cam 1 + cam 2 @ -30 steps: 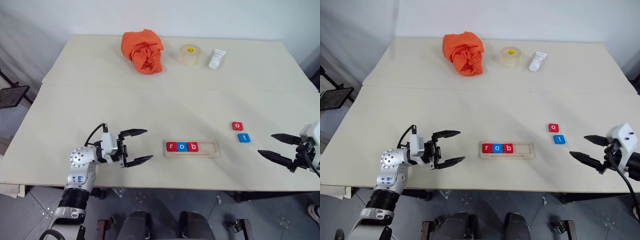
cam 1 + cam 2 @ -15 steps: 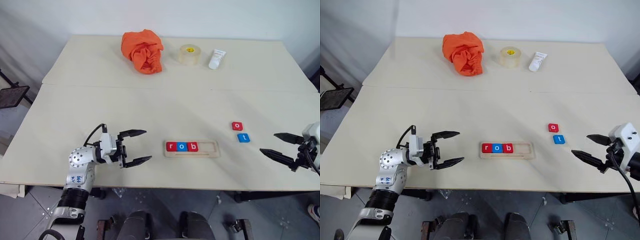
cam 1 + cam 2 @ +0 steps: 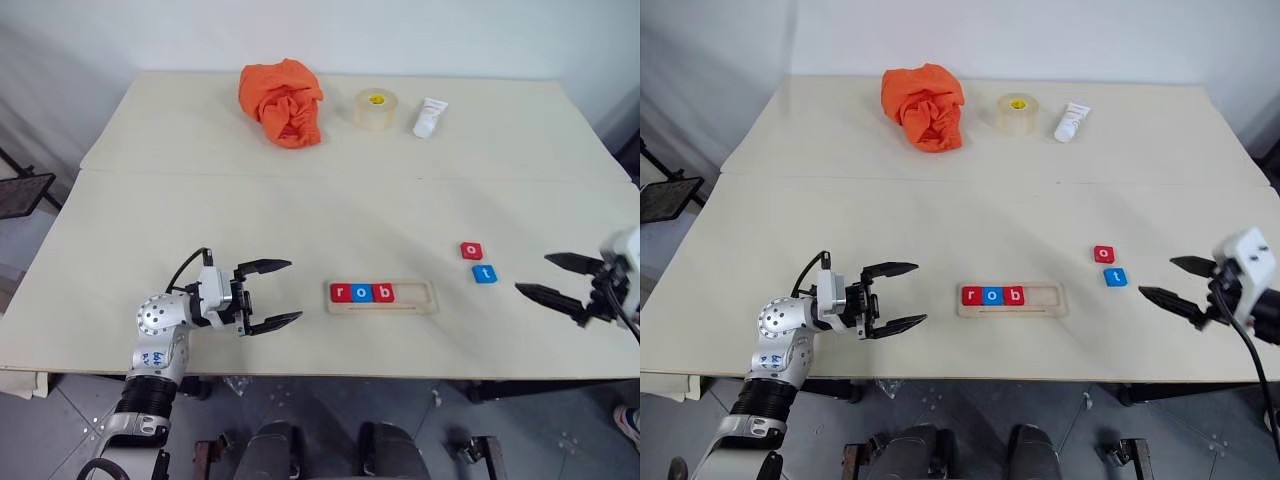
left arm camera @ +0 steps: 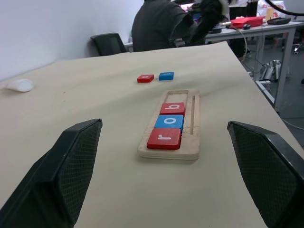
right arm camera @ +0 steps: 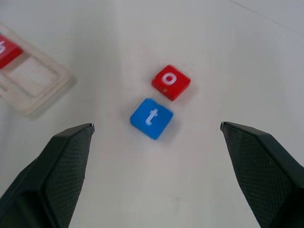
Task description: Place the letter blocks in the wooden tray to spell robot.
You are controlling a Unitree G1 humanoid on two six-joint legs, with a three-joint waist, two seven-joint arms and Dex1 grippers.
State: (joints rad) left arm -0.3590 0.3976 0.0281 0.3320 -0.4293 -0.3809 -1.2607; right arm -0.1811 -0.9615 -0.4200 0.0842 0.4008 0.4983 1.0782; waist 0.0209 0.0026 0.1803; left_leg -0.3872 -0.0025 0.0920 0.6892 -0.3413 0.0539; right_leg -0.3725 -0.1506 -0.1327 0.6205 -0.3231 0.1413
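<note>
On the surface: wooden tray (image 3: 383,297) lies near the front edge, between the 2 arms, with 3 letter blocks seated at its left end: red r (image 3: 342,293), blue o (image 3: 362,293), red b (image 3: 383,293). Its right part is bare.
Loose blocks: red o (image 3: 471,251) and blue t (image 3: 485,273) lie on the surface (image 3: 300,220) right of the tray, just beside each other, apart from it.
Step in hand: 3 of 5 letters placed; by my reading the fourth, the red o, is due next.
Right pincer (image 3: 560,283): released, fingers spread wide, nothing held, hovering right of the 2 loose blocks and aimed at them.
Left pincer (image 3: 270,293): released and empty, left of the tray, pointing along it.
Next move calls for: closing on the red o alone; the blue t sits so close that a nudge is likely.
Other things: orange cloth (image 3: 283,101), tape roll (image 3: 373,108) and white tube (image 3: 431,117) at the far edge, well apart.
In the way: nothing between the right pincer and the blocks.
</note>
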